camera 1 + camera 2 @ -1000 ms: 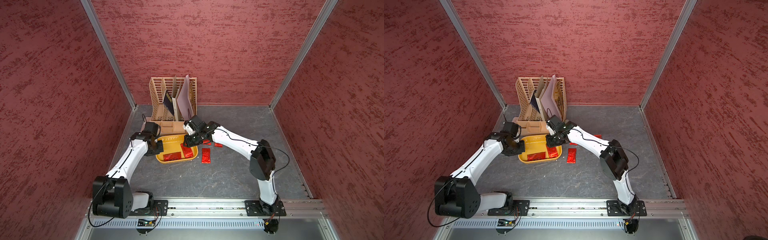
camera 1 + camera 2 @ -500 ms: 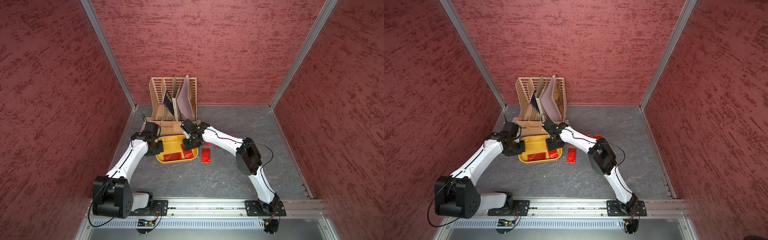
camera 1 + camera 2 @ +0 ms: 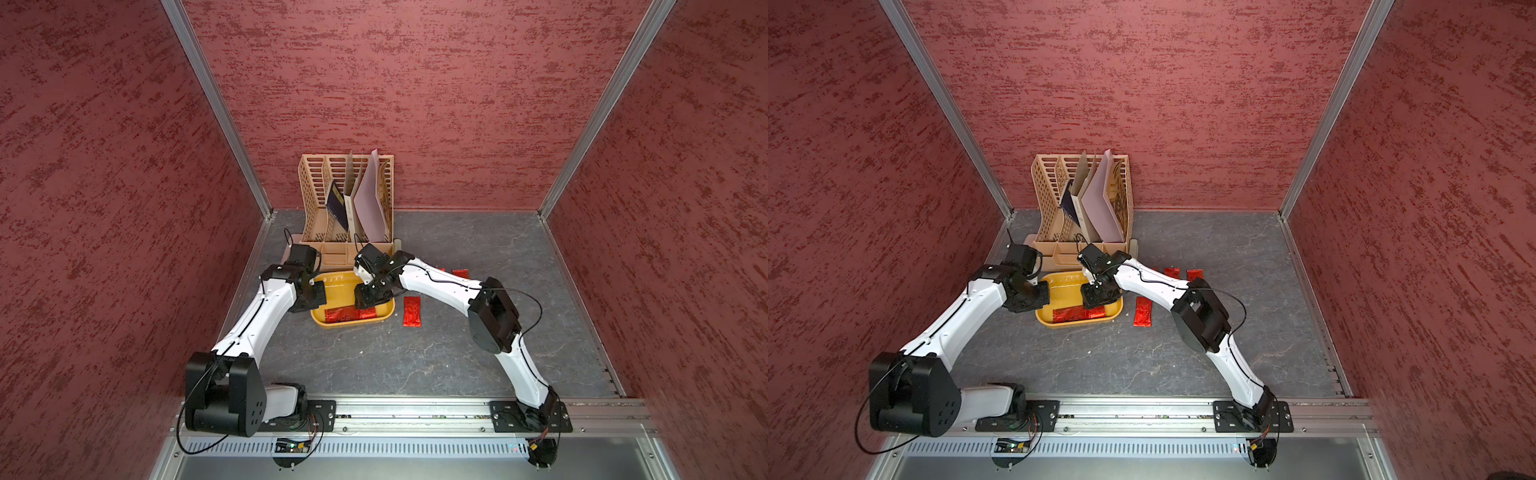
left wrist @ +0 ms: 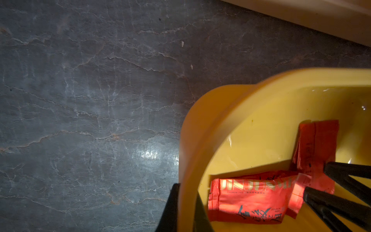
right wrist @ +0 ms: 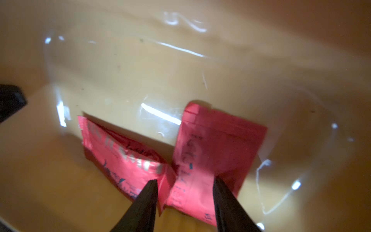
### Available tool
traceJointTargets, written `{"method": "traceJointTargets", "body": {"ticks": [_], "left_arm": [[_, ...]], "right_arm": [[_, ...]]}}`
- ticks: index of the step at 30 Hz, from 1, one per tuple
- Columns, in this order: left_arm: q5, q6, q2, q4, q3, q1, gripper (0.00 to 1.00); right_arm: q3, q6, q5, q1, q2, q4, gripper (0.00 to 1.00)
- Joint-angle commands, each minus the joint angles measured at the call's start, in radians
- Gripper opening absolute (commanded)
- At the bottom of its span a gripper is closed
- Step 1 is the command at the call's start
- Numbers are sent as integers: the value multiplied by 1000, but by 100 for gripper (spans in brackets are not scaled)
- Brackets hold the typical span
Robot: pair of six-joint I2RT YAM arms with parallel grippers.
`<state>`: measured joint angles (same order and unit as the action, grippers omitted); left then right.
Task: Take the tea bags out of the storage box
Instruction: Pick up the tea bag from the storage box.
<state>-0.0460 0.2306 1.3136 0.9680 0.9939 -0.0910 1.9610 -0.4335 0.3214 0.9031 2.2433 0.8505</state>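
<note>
The mustard-yellow storage box [image 3: 353,325] [image 3: 1075,325] lies in front of the organizer. My left gripper [image 3: 318,293] [image 4: 187,211] is shut on its left rim [image 4: 186,140], one finger on each side of the wall. Two red foil tea bags [image 4: 251,198] [image 4: 317,144] lie inside, meeting at a corner. My right gripper [image 3: 368,301] [image 5: 184,180] hangs open just above them, its fingertips [image 5: 152,184] straddling the end of one tea bag [image 5: 216,140] beside the second [image 5: 124,152]. It holds nothing. More tea bags [image 3: 411,311] [image 3: 1172,272] [image 3: 1195,274] lie on the table right of the box.
A tall tan slotted organizer [image 3: 345,199] [image 3: 1084,195] with folders stands directly behind the box, against the back wall. Red walls enclose the grey table [image 3: 415,361] on three sides. The arm bases sit on a rail [image 3: 415,411] at the front edge.
My right gripper has come forward and down into the box, and its jaws have opened wider. The left gripper and the box have not moved.
</note>
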Motion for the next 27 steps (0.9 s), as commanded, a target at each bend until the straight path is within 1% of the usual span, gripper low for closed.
{"method": "traceJointTargets", "body": {"ticks": [1, 4, 9, 11, 17, 21, 24, 27], "left_arm": [[27, 9, -12, -33, -3, -3, 0], [28, 8, -11, -32, -2, -5, 0], [29, 9, -11, -34, -2, -5, 0], [29, 9, -11, -35, -2, -4, 0], [30, 8, -10, -34, -2, -4, 0], [30, 9, -10, -34, -2, -5, 0], [29, 9, -11, -33, -3, -5, 0], [28, 9, -10, -34, -2, -5, 0]], "right_arm": [[-2, 40, 30, 10, -74, -75, 51], [16, 77, -71, 4, -88, -37, 51], [62, 70, -202, -5, -51, 78, 52], [61, 59, -223, -6, -36, 106, 52], [14, 28, -200, -6, -14, 98, 52], [3, 13, -122, -4, 18, 81, 51], [-22, -5, -91, -5, 20, 53, 50], [-45, -14, -94, -5, 10, 40, 50]]}}
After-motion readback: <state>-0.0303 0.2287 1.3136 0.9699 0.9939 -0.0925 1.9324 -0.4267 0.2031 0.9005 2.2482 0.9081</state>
